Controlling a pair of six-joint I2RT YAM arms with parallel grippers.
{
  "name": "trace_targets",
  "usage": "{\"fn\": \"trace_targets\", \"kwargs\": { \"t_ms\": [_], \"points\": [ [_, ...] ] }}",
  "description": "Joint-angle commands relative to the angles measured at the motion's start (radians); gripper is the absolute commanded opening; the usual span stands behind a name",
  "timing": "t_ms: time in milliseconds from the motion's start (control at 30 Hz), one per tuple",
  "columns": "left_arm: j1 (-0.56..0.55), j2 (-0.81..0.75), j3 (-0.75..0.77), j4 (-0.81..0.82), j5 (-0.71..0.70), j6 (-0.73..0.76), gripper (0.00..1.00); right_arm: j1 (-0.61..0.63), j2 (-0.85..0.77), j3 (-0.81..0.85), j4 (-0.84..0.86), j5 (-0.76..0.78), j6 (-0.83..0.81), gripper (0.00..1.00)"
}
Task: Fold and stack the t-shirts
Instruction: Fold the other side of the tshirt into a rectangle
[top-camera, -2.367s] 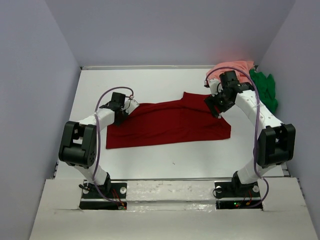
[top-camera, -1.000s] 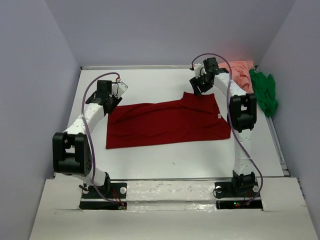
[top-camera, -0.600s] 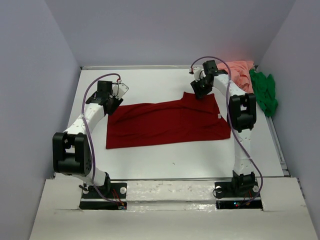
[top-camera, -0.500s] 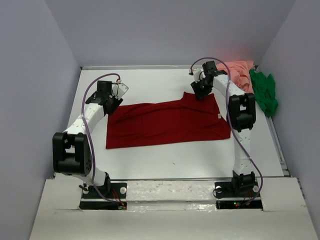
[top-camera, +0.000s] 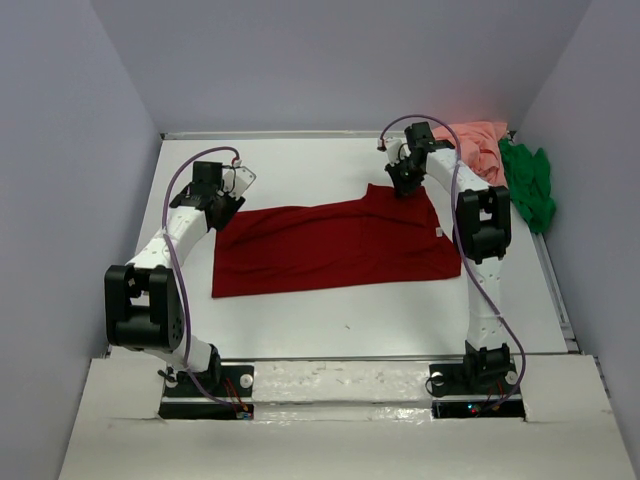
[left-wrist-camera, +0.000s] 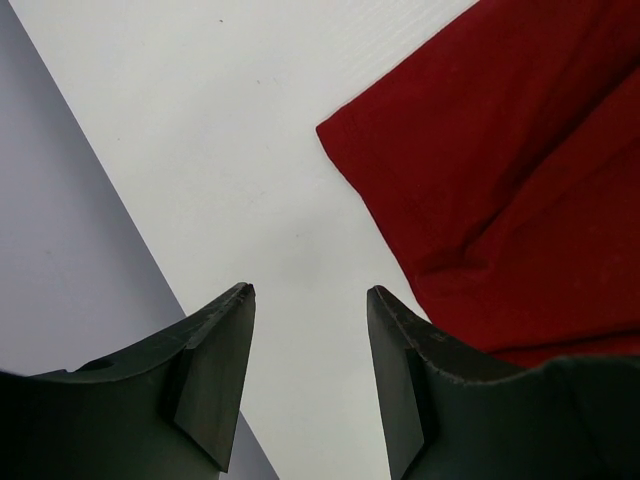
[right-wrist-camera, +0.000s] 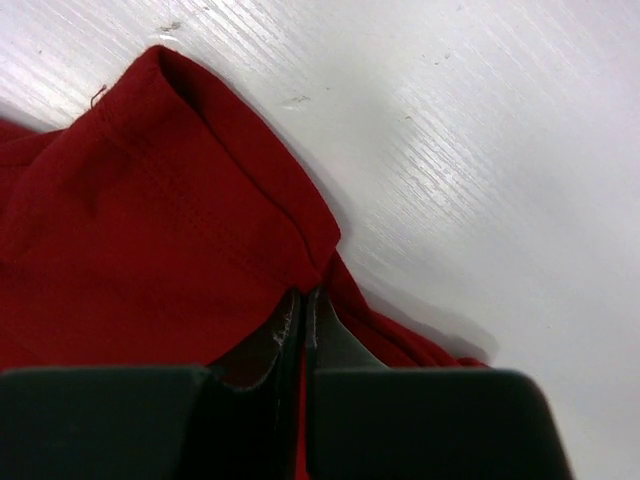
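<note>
While the left gripper (left-wrist-camera: 310, 295) hangs with jaws apart, the right gripper (right-wrist-camera: 303, 300) pinches cloth.
Left of centre in the top view, the parted fingers frame bare white table (top-camera: 300, 165) just beside a corner of the dark red t-shirt (top-camera: 330, 245), a soft knit spread flat across the middle. At its upper right corner, the right jaws are clamped on the stitched hem. Far upper right, the salmon pink t-shirt (top-camera: 480, 140) and the bright green t-shirt (top-camera: 530, 185) lie crumpled and touching.
</note>
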Motion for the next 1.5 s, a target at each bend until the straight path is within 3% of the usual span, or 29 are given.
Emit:
{"fn": "trace_targets", "kwargs": {
  "t_ms": [0, 500, 1067, 1200, 1333, 1467],
  "points": [
    [0.005, -0.022, 0.014, -0.011, 0.008, -0.008, 0.61, 0.011, 0.001, 0.034, -0.064, -0.014, -0.002, 0.0],
    [0.005, -0.049, 0.014, -0.008, 0.029, -0.023, 0.61, 0.011, -0.286, -0.186, -0.133, -0.046, -0.024, 0.0],
    [0.005, -0.075, 0.002, -0.013, 0.046, -0.025, 0.61, 0.011, -0.353, -0.222, -0.175, -0.06, -0.018, 0.0],
    [0.005, -0.075, -0.004, -0.013, 0.048, -0.023, 0.61, 0.011, -0.335, -0.2, -0.179, -0.065, -0.016, 0.06],
    [0.005, -0.075, -0.002, -0.016, 0.044, -0.022, 0.61, 0.011, -0.318, -0.18, -0.182, -0.069, -0.015, 0.05],
    [0.005, -0.076, -0.002, -0.016, 0.049, -0.023, 0.61, 0.011, -0.306, -0.165, -0.188, -0.069, -0.015, 0.18]
  ]
}}
